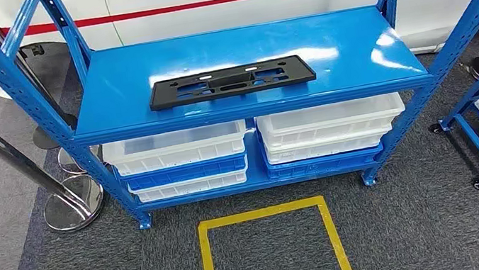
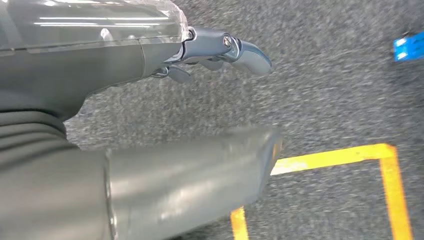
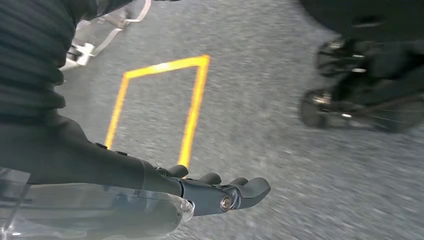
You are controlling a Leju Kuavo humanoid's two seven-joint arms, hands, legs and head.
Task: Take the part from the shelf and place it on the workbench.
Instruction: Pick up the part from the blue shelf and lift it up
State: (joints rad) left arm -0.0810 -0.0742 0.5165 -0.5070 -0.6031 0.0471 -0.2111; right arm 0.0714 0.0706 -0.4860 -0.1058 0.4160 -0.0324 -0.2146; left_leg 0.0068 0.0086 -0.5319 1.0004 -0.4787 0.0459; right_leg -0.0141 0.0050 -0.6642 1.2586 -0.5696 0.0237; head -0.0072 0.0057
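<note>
One black part (image 1: 231, 82) is lying flat at the middle of the blue shelf (image 1: 382, 56), while the left hand (image 2: 220, 50) and right hand (image 3: 220, 192) are hanging over grey carpet (image 1: 410, 238), fingers apart and holding nothing.

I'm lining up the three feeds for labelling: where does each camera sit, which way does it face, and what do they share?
Head view: high on the body, facing forward and down at the blue shelf bearing the black part.
Left wrist view: behind the left hand, looking down at grey carpet.
Right wrist view: behind the right hand, looking down at carpet.
Shared: all three show the yellow floor square.
</note>
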